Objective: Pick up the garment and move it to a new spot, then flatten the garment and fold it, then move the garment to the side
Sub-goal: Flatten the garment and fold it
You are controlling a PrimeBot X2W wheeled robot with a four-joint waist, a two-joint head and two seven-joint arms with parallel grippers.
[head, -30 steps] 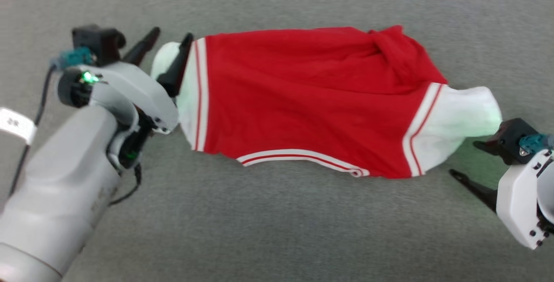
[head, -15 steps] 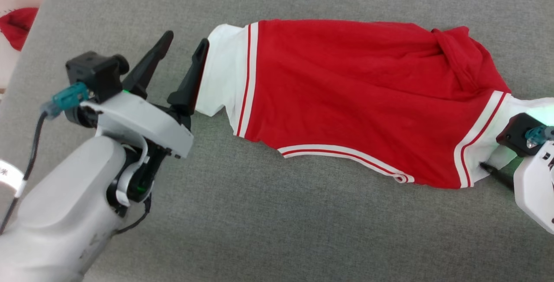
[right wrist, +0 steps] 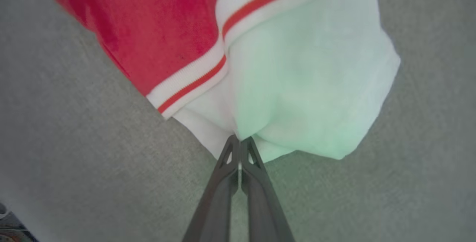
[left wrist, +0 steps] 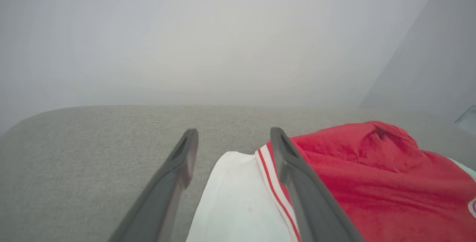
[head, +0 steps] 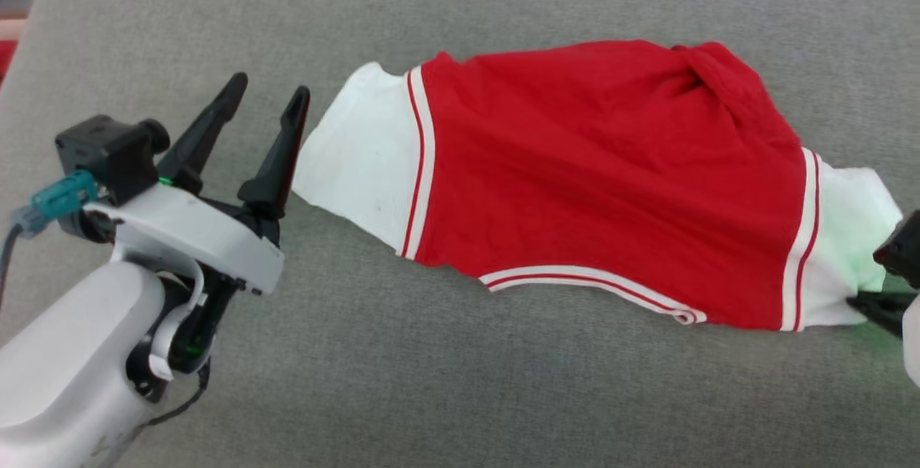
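We log the garment (head: 604, 166) on grey cushion (head: 460, 382). Left gripper (head: 269, 90) gapes beside 1 white sleeve; right gripper (right wrist: 240, 141) pinches the other.

Cam setup

Head cam: high, tilted down on the grey cushion (head: 460, 396), whole garment (head: 611, 180) in frame. Left wrist cam: low, near level, looks along the left gripper (left wrist: 233, 132) to the cushion's far edge; shares the left white sleeve (left wrist: 234, 205) with head. Right wrist cam: close, steep down; shares the right white sleeve (right wrist: 308, 86).
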